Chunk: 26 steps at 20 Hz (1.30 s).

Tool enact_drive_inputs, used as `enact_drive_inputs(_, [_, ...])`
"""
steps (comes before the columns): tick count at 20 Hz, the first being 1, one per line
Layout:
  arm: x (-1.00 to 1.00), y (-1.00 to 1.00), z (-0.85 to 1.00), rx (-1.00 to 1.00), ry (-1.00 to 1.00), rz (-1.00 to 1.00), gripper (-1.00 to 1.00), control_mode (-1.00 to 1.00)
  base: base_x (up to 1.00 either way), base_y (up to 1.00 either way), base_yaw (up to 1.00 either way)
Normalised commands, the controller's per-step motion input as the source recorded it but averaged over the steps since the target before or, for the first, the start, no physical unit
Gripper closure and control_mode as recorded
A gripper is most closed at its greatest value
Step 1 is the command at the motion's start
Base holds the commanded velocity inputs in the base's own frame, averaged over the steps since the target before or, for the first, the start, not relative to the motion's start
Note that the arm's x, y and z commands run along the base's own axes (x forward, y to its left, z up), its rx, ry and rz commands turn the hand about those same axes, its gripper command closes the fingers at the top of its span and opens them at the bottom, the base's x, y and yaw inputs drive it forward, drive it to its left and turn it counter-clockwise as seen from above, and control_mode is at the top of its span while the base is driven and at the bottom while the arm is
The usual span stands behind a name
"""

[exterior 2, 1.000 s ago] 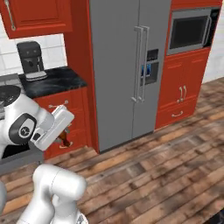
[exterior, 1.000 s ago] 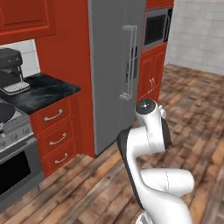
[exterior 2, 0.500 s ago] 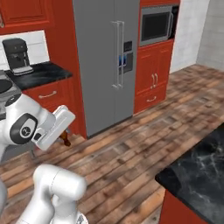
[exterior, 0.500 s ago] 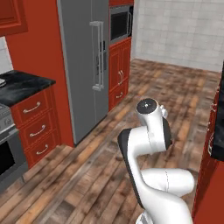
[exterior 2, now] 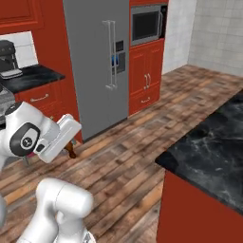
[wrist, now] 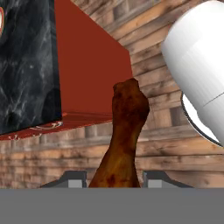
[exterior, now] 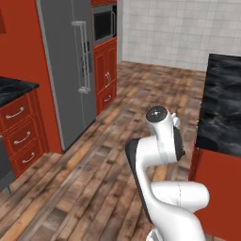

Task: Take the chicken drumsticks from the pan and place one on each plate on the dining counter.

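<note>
In the hand view a dark reddish-brown chicken drumstick (wrist: 124, 135) stands up between my two fingertips, and my gripper (wrist: 114, 178) is shut on its thick end. From the right base view the gripper (exterior 2: 70, 146) hangs low over the wooden floor, with the drumstick (exterior 2: 71, 152) poking out below the hand. The dining counter (exterior 2: 209, 156) has a black veined top and red sides; it lies to the right, also seen as the dining counter (exterior: 221, 94) and, past the drumstick, as the dining counter (wrist: 30, 65). The pan is out of view, and of the plates only the edge of one shows, at the top left of the hand view.
A grey fridge (exterior 2: 99, 61) stands between red cabinets, with a microwave (exterior 2: 147, 23) built in beside it. A coffee machine (exterior 2: 8, 57) sits on a small black top at the far left. Open wooden floor (exterior: 94, 160) lies between the fridge and the island.
The whole picture has swung: the base has turned, so the fridge and cabinets slid left and the dining counter has come further into view on the right. The hold on the drumstick is unchanged.
</note>
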Motion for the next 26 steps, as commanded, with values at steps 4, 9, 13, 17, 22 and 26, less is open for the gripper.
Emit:
enact_drive_inputs(4, [0.00,0.00,0.00,0.00,0.00,0.00,1.00,1.00,-0.40,-1.00,-0.14])
enact_drive_inputs(9, [0.00,0.00,0.00,0.00,0.00,0.00,1.00,1.00,-0.60,-1.00,-0.09])
enact_drive_inputs(13, [0.00,0.00,0.00,0.00,0.00,0.00,1.00,1.00,-0.41,-1.00,-0.02])
enact_drive_inputs(17, [0.00,0.00,0.00,0.00,0.00,0.00,1.00,1.00,-0.30,-1.00,0.00])
enact_drive_inputs(22, [0.00,0.00,0.00,0.00,0.00,0.00,1.00,1.00,-0.18,-1.00,0.00])
enact_drive_inputs(26, [0.00,0.00,0.00,0.00,0.00,0.00,1.00,1.00,-0.11,-1.00,0.00])
